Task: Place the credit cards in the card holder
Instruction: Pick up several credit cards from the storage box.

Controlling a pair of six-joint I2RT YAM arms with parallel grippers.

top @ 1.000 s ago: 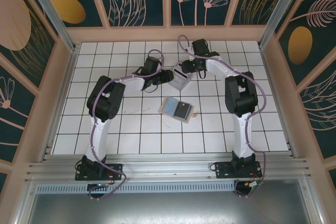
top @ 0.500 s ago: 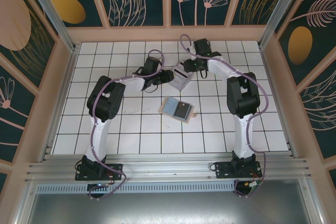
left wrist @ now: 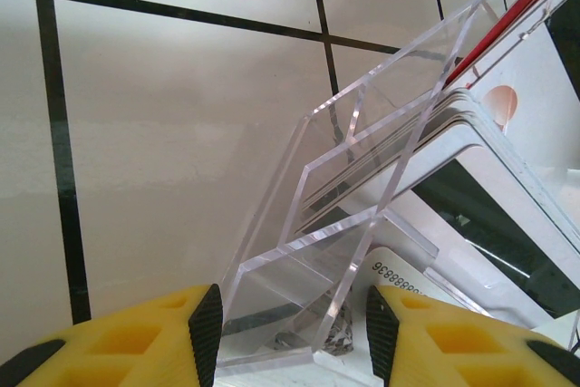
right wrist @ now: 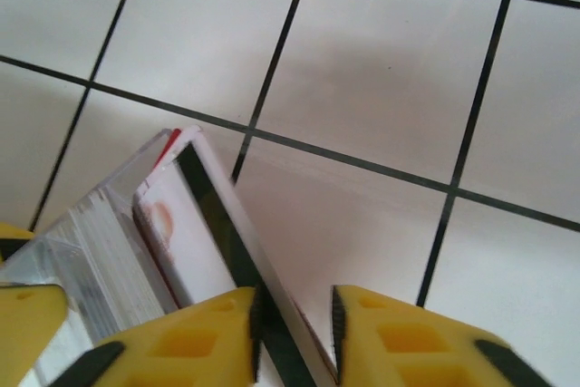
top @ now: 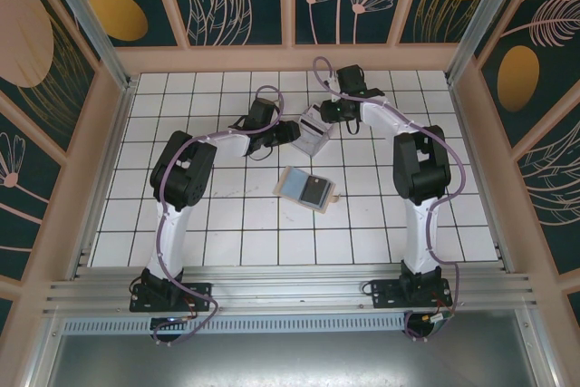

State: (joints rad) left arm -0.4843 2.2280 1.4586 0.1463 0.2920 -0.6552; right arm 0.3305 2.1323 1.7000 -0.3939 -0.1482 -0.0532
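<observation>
The tan card holder (top: 332,195) lies flat mid-table, open, with a light-blue inside and a dark pocket. Behind it a clear acrylic stand (top: 313,136) holds several cards (left wrist: 471,147). My left gripper (top: 292,130) is open, its jaws on either side of the stand's base (left wrist: 290,269). The right gripper (top: 321,115) is at the stand's far side, open only narrowly. A card with a dark stripe (right wrist: 222,224) leans between its fingers against the left pad. White floor shows between that card and the right pad.
Both arms reach to the back of the white tiled floor (top: 227,224), their grippers close together at the stand. Wooden walls (top: 118,115) enclose the floor on three sides. A red-edged card (left wrist: 507,29) sits at the back of the stack.
The right gripper has shifted slightly back and to the right at the stand. The left arm and the tan holder have not moved.
</observation>
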